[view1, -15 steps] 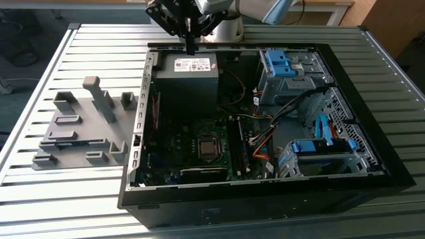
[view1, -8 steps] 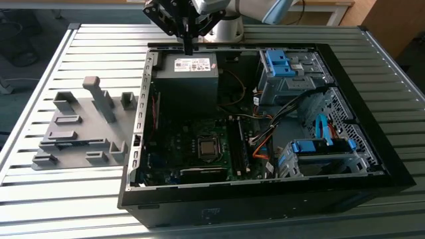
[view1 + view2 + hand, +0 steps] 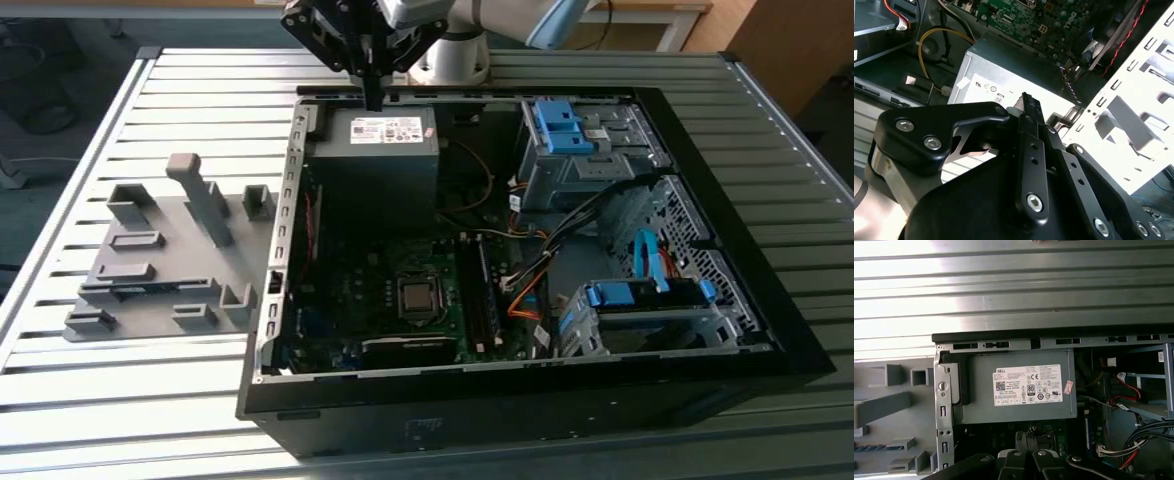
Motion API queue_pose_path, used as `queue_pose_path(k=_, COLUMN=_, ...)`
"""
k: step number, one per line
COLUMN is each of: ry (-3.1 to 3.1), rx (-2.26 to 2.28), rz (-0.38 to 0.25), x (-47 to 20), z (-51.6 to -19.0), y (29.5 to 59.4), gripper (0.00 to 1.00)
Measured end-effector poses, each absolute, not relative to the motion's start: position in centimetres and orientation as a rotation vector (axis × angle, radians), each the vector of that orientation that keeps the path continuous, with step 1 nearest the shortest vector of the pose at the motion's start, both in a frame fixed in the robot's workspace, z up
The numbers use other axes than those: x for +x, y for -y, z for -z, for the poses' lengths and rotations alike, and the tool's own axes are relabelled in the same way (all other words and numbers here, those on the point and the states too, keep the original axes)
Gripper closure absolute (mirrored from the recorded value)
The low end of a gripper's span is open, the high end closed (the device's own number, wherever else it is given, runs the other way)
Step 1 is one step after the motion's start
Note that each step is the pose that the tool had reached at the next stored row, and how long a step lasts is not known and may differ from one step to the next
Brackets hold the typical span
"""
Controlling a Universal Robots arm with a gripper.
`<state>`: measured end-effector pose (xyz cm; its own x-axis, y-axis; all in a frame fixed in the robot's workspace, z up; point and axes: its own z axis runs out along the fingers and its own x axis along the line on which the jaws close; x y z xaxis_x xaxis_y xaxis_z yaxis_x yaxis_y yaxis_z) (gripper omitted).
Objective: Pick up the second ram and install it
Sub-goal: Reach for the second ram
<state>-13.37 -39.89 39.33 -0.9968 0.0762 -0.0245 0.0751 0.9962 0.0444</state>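
Gripper: Your gripper hangs fingers-down over the rear edge of the case. Its jaws are closed together, and nothing shows between them.
Below it: The power supply sits under the fingertips with its labelled face up. Both wrist views look down on it.
Deeper in the case: You have the motherboard past the supply. Cable bundles and blue drive cages fill the side at the exterior view's right.
In the way: The case's metal side wall stands between your gripper and the tray. Upright grey blocks rise from the tray around the ram.
Ram: The ram lies low in a tray slot, outside the case. It is on the table at the exterior view's left, well apart from your gripper.
Ram axis: Its long axis runs roughly left to right across the exterior view, level with the tray. You cannot tell which end carries the label.
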Motion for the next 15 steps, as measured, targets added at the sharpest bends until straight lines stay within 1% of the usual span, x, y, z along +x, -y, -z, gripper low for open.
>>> queue_pose_path(k=15, ry=-3.112, rx=0.118, rz=-0.068, x=-13.97, z=-39.32, y=39.89, gripper=0.89)
